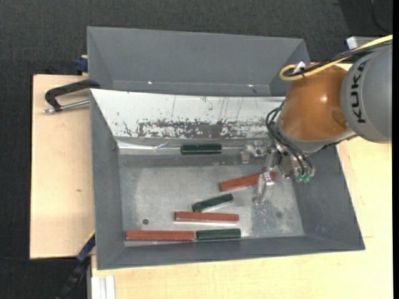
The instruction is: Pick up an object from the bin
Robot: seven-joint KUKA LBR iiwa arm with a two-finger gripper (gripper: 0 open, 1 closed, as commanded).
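While the gripper (264,189) hangs low at the right side of the bin (105,192), right at the right end of a short red-brown stick (238,183), the step in hand looks like the grasp itself. How wide its grip stands, and whether it has hold of the stick, is too hidden to say. The next move, I judge, calls for a firm grip on that end and a straight lift, clear of the dark green stick (212,202) just beside it

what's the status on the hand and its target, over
Hand low in bin, right side, at the right end of a short red bar. Dark green bar close beside it, lower left. Nothing lying on the red bar.
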